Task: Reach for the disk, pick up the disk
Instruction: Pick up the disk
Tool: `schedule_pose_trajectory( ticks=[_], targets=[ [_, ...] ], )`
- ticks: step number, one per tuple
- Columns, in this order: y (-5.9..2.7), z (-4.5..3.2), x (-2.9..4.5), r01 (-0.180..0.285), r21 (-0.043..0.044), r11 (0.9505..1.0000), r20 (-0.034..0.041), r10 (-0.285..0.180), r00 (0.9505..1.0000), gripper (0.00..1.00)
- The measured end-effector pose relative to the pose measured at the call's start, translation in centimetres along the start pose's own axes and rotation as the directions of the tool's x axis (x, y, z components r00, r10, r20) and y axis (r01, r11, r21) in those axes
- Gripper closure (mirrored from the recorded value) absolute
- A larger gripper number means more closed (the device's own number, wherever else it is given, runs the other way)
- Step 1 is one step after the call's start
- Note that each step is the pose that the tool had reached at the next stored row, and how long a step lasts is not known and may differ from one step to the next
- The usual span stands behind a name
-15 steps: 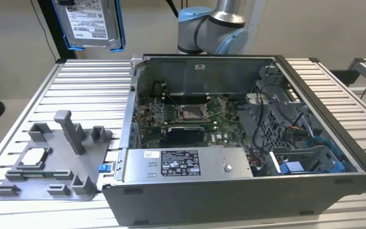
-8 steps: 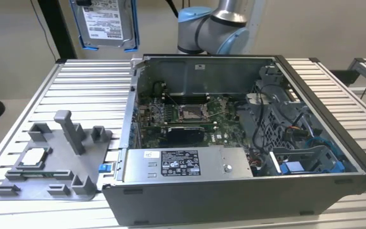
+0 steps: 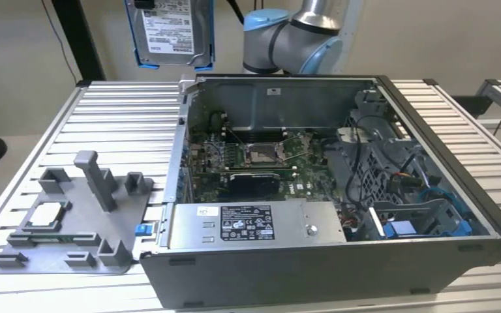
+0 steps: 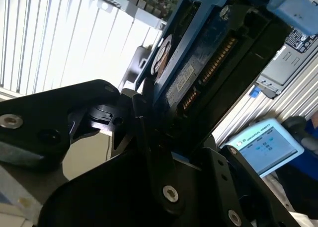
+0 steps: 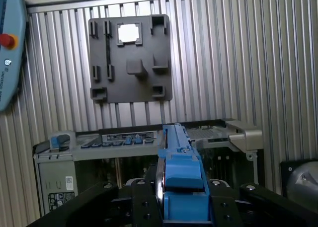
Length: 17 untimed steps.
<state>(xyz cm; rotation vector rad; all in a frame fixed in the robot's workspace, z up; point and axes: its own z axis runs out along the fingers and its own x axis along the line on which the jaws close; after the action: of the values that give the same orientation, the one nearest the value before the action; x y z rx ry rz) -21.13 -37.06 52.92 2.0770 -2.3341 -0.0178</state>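
The disk (image 3: 170,32), silver, white-labelled, blue-framed, hangs upright in the air, apparently held from above

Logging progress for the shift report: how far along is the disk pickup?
Reach and pickup look done: in the exterior view the disk hangs above the table, clear of the open computer case. In hand: the tool is clamped on it in the first wrist view. Nothing looks left.

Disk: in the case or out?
Out. The disk hangs in air above the table, clear of the case, held by the gripper.
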Motion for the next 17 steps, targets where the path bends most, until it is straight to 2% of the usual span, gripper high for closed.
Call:
schedule_pose_trajectory(
  ticks=[17],
  targets=[
    [-6.26, -0.05, -0.73, 0.0, 0.0, 1.0, 0.0001, 0.0, 1.0, 1.0]
  ],
)
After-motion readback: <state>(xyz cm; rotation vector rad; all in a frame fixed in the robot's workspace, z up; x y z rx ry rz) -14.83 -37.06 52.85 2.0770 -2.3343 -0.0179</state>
